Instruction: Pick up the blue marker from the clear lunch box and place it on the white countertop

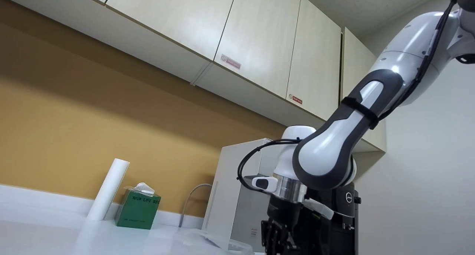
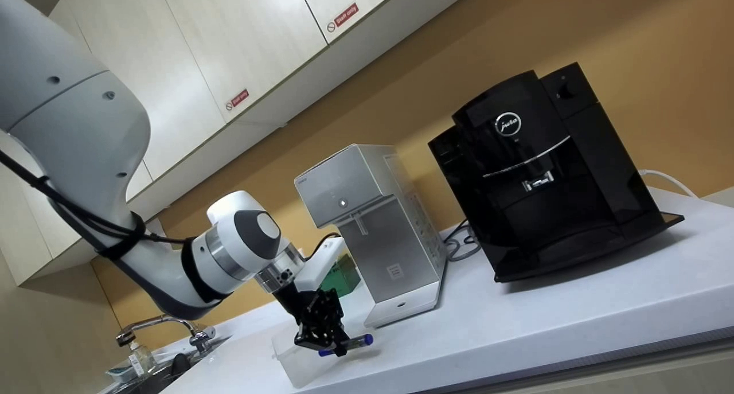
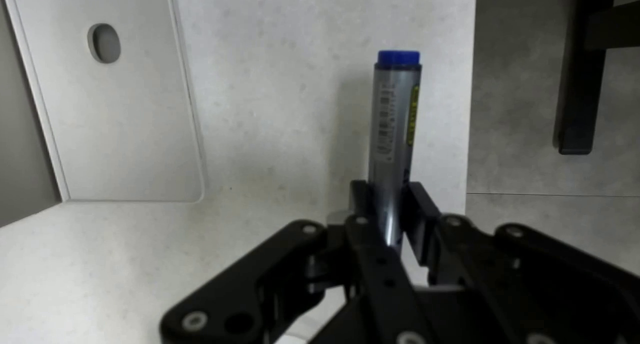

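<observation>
The blue marker (image 3: 392, 118) has a grey barrel and a blue end. My gripper (image 3: 387, 199) is shut on it in the wrist view, with the blue end pointing away from the jaws. In an exterior view the marker (image 2: 358, 342) lies across the fingertips of the gripper (image 2: 339, 346), above the white countertop (image 2: 459, 339) and beside the clear lunch box (image 2: 295, 362). Its height above the surface is hard to tell. In an exterior view the gripper (image 1: 275, 240) is cut by the bottom edge and the marker is hidden there.
A silver-white dispenser (image 2: 378, 250) stands close behind the gripper; its base (image 3: 115, 123) shows in the wrist view. A black coffee machine (image 2: 550, 182), a green tissue box (image 1: 139, 209) and a white roll (image 1: 109, 190) stand on the counter. The counter's edge (image 3: 470, 108) is near the marker.
</observation>
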You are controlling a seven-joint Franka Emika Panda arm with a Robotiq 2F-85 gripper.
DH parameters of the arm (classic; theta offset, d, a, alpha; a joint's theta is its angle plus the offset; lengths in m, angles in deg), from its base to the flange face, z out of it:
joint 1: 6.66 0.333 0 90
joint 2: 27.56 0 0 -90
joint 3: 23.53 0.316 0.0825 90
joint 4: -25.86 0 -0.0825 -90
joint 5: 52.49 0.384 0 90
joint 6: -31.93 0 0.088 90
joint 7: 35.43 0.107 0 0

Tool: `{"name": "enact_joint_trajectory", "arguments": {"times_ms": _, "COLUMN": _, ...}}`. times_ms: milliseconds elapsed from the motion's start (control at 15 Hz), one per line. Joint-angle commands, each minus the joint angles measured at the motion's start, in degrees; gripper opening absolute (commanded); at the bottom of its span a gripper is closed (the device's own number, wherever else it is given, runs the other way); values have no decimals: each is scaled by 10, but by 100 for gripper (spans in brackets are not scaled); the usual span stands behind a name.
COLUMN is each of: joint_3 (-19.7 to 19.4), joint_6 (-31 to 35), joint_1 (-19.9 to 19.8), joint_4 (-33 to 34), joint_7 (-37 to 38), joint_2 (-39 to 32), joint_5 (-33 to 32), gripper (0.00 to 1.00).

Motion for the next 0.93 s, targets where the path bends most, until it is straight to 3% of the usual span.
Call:
{"name": "enact_joint_trajectory", "arguments": {"times_ms": 0, "joint_3": -4, "joint_6": 15, "joint_1": -2, "joint_4": 15, "joint_7": 27, "joint_2": -19, "joint_5": -16, "gripper": 5}}
{"name": "enact_joint_trajectory", "arguments": {"times_ms": 67, "joint_3": -5, "joint_6": 15, "joint_1": -3, "joint_4": 16, "joint_7": 26, "joint_2": -22, "joint_5": -15, "gripper": 5}}
{"name": "enact_joint_trajectory", "arguments": {"times_ms": 133, "joint_3": -5, "joint_6": 13, "joint_1": -3, "joint_4": 19, "joint_7": 24, "joint_2": -25, "joint_5": -13, "gripper": 46}}
{"name": "enact_joint_trajectory", "arguments": {"times_ms": 200, "joint_3": -5, "joint_6": 11, "joint_1": -3, "joint_4": 21, "joint_7": 21, "joint_2": -28, "joint_5": -9, "gripper": 47}}
{"name": "enact_joint_trajectory", "arguments": {"times_ms": 667, "joint_3": -2, "joint_6": 4, "joint_1": -6, "joint_4": 26, "joint_7": 15, "joint_2": -28, "joint_5": 6, "gripper": 94}}
{"name": "enact_joint_trajectory", "arguments": {"times_ms": 867, "joint_3": -9, "joint_6": -20, "joint_1": -5, "joint_4": 25, "joint_7": 23, "joint_2": -6, "joint_5": -18, "gripper": 100}}
